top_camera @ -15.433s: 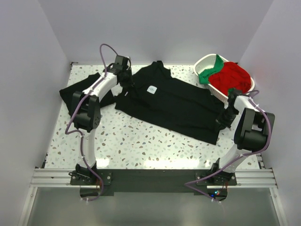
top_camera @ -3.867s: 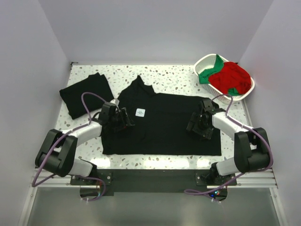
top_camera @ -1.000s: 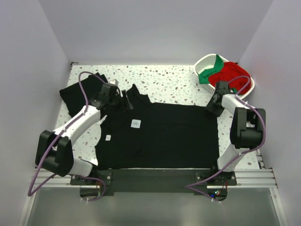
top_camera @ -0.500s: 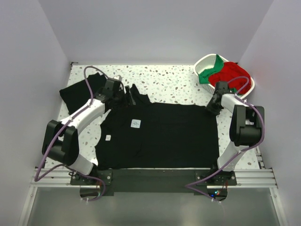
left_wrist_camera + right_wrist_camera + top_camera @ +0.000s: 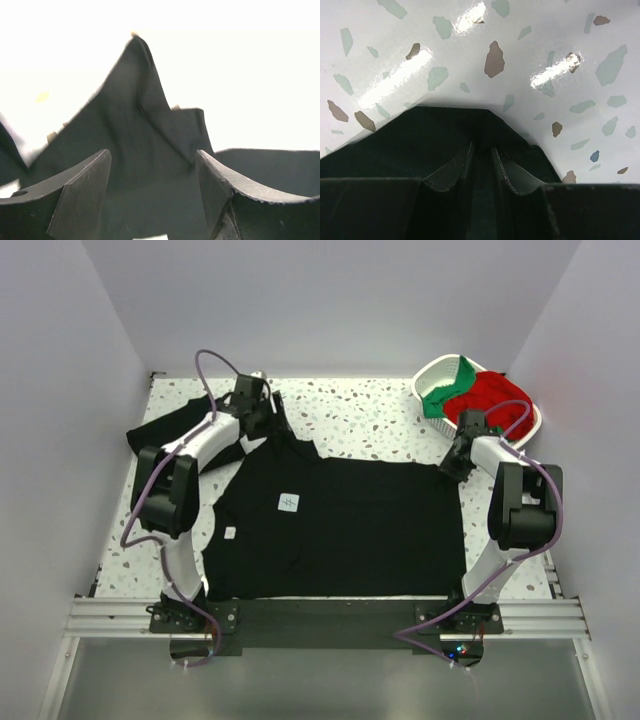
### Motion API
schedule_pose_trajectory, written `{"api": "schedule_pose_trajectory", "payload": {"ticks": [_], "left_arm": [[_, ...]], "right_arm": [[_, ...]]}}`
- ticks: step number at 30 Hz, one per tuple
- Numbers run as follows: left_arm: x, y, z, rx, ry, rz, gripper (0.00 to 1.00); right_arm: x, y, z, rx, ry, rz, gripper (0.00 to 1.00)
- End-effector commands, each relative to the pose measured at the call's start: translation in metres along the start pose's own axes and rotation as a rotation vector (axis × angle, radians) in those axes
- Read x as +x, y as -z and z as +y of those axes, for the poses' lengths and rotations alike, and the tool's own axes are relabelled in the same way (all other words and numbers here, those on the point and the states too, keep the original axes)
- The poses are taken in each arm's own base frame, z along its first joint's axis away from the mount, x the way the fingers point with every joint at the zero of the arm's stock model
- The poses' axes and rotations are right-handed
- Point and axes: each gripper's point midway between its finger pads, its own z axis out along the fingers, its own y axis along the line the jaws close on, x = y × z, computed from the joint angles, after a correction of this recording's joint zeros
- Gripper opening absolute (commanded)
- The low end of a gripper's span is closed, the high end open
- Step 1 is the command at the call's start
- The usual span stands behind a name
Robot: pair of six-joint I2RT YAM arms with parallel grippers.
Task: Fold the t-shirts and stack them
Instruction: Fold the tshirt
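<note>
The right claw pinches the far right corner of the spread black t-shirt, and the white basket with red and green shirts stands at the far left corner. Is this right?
Two things are wrong: the white basket stands at the far right corner, as the top external view shows. The right claw is slightly open, not pinching the black t-shirt at its far right corner.

A bare strip of the table [image 5: 370, 415] was open along the far wall, between the left arm [image 5: 205, 440] and the white basket [image 5: 432, 375] in the far right corner. The spread black t-shirt [image 5: 340, 525] covered the middle and the near part. The left arm lay over the folded black shirt [image 5: 145, 437] at far left. The right arm [image 5: 510, 480] stood over the narrow right margin.
</note>
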Motion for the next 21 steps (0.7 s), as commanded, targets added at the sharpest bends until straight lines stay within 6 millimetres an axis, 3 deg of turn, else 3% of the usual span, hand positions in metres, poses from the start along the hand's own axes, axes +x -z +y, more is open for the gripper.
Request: {"api": "schedule_pose_trajectory", "payload": {"ticks": [1,8,13,21], "left_arm": [[-0.043,-0.012,0.000,0.010,-0.035,-0.086,0.72],[-0.051,-0.055,0.004,0.017,-0.036,-0.073,0.61],[-0.057,-0.068,0.001,0.030,-0.020,-0.087,0.60],[-0.052,-0.089,0.005,0.028,0.006,-0.076,0.60]], "right_arm": [[-0.018,0.012,0.004,-0.002,-0.016,-0.048,0.23],[-0.022,0.016,0.010,-0.020,-0.027,-0.048,0.18],[-0.025,0.017,0.013,-0.031,-0.030,-0.045,0.15],[-0.025,0.014,0.012,-0.016,-0.022,-0.029,0.16]]}}
